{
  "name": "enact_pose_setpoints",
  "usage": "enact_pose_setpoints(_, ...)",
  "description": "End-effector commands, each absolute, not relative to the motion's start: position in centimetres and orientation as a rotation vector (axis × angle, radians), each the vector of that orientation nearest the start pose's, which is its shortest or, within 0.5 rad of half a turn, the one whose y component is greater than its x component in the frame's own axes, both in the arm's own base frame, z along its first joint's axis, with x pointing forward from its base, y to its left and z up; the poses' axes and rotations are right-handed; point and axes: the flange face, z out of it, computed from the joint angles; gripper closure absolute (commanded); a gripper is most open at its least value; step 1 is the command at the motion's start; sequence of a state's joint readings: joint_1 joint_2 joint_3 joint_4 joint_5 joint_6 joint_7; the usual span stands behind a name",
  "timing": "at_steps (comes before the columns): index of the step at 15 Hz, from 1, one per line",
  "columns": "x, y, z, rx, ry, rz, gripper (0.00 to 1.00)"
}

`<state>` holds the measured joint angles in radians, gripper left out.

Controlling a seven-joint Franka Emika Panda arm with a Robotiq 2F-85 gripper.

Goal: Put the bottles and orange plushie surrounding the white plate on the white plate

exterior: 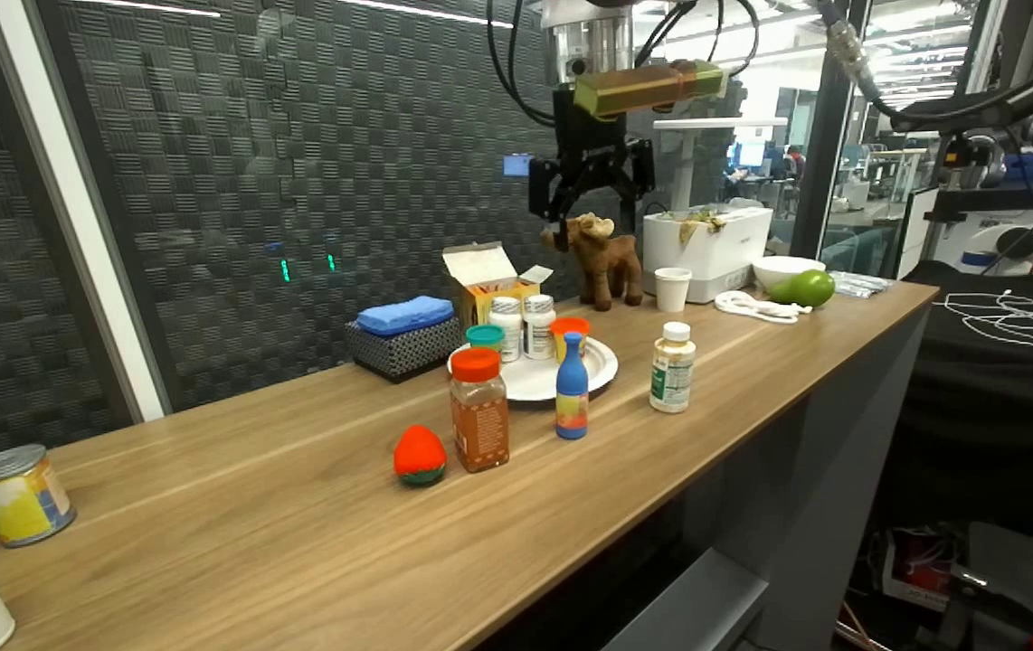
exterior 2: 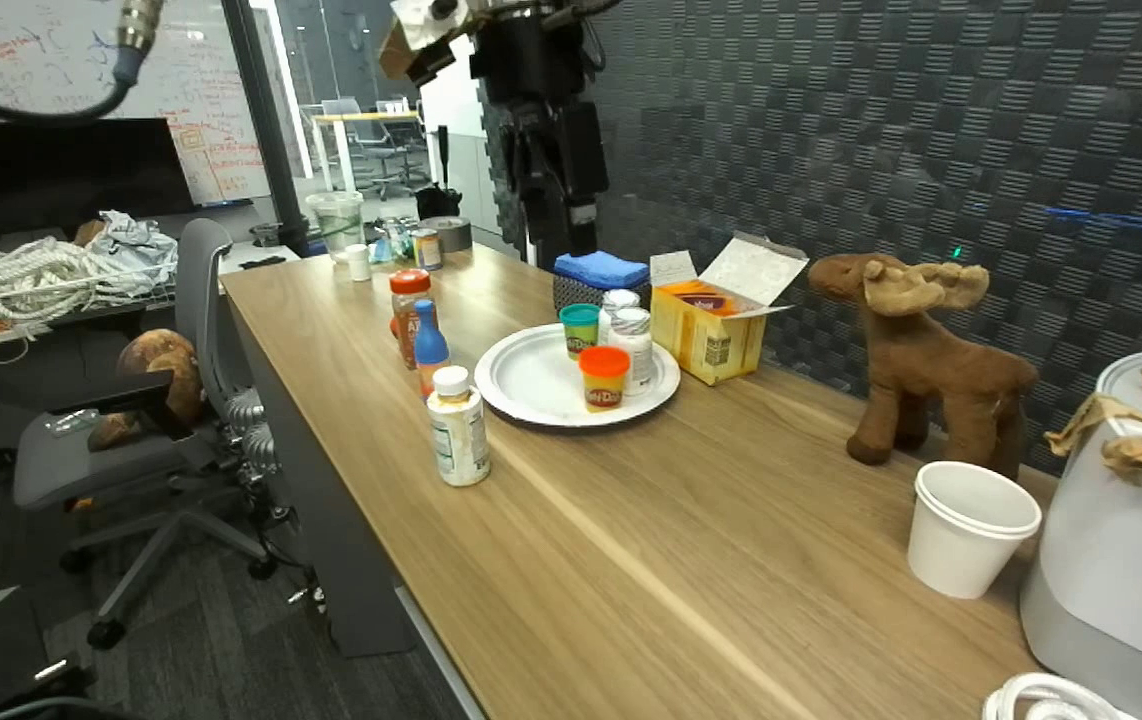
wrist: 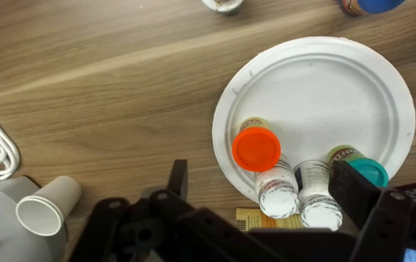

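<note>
the pincer [exterior: 595,226] hangs spread above the table [exterior: 281,470]; two white bottles [exterior: 506,330] stand on the white plate [exterior: 530,382]

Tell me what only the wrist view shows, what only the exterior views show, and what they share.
Only the wrist view: small marks on the rim of the white plate.
Only the exterior views: among others, the orange plushie and the brown moose plushie.
Shared: the plate, bearing an orange-lidded tub, a teal-lidded tub and two white bottles; the blue bottle, cut off at the wrist view's edge; and the hand.
</note>
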<state>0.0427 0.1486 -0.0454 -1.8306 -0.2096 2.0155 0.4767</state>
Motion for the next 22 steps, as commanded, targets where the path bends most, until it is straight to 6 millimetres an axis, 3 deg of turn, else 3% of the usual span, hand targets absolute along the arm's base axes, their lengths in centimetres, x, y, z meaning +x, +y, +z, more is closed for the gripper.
enact_pose_setpoints(1,57.2,0.4,44.7,-3.243,0.810,-0.227,0.00)
enact_pose_setpoints(5,55.0,0.9,42.9,-3.183,0.926,-0.223,0.00)
enact_pose_setpoints(13,50.9,-1.5,40.4,-3.095,0.970,-0.214,0.00)
enact_pose_setpoints(22,49.3,-1.5,39.0,-2.981,0.926,-0.142,0.00)
